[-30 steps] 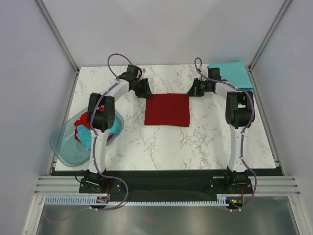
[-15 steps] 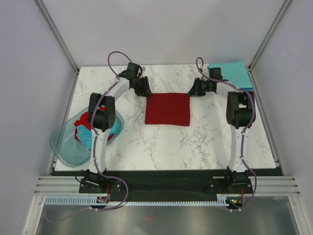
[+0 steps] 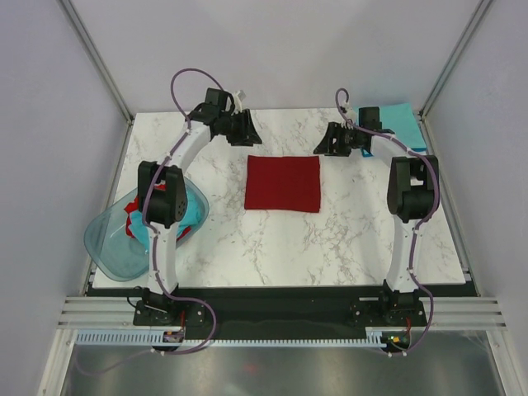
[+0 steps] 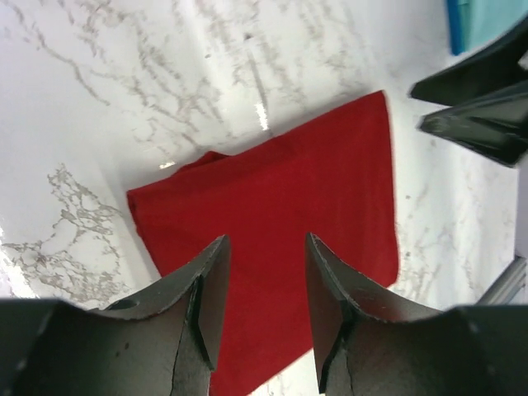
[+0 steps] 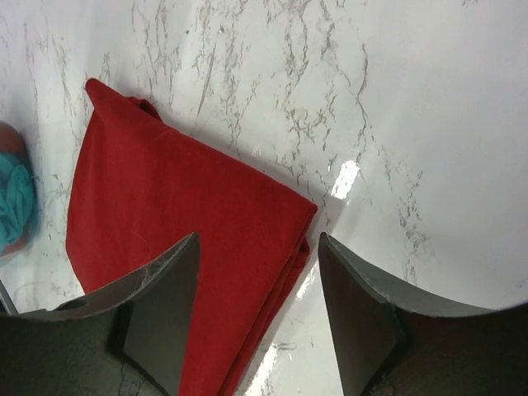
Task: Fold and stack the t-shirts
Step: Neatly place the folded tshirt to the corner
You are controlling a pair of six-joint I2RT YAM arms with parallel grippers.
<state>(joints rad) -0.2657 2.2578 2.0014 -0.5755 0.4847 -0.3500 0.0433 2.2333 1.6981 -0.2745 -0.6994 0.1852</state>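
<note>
Marble tabletop point(image 3: 330, 239), pale walls point(image 3: 272, 49), folded red t-shirt point(image 3: 282, 183), left pincer point(image 4: 264, 243) and right pincer point(image 5: 257, 239) agape

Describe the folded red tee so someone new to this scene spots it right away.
Start at the white marble table and look to its middle, toward the far edge. The dark red t-shirt lies there flat, folded into a neat rectangle. The only other folded one, the teal shirt, is in the far right corner; the red cloth in the basin is crumpled.
</note>
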